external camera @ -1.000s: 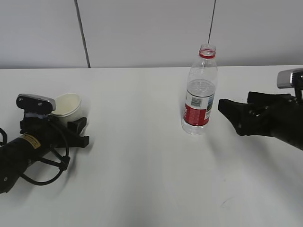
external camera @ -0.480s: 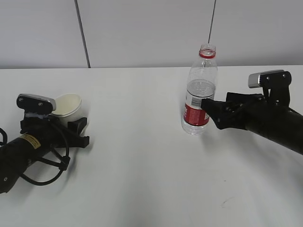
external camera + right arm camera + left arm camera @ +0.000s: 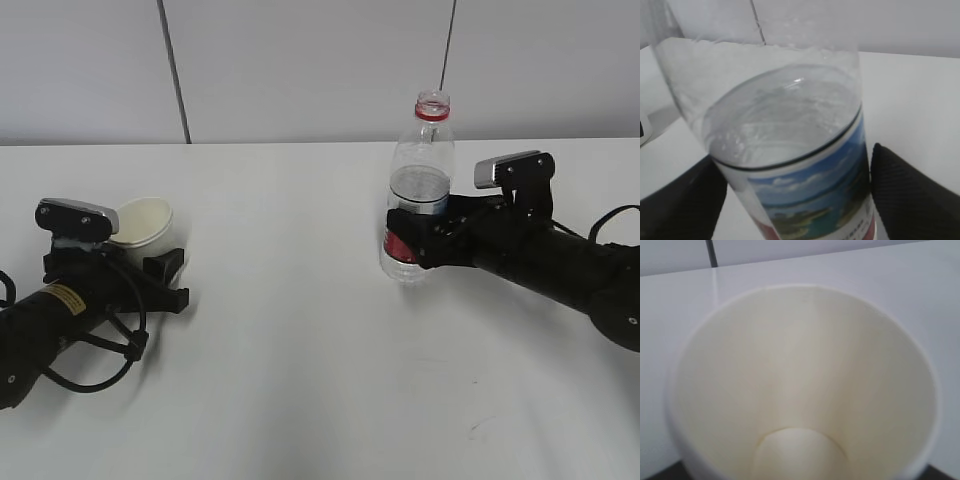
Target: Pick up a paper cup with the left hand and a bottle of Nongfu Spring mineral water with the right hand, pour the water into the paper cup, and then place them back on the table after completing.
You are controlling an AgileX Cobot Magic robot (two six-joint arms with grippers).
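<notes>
A white paper cup stands on the white table at the left, between the fingers of my left gripper, the arm with the yellow label. In the left wrist view the empty cup fills the frame, with dark fingers hugging its sides. An uncapped Nongfu Spring bottle with a red label stands at centre right, over half full of clear water. My right gripper straddles its label, with a black finger on each side of the bottle, still open.
A grey panelled wall runs behind the table's far edge. A black cable loop lies beside the left arm. A faint dark scuff marks the table at the front right.
My right arm has reached left until its fingers straddle the bottle. The bottle has shifted slightly left. The left arm and cup have not moved.
</notes>
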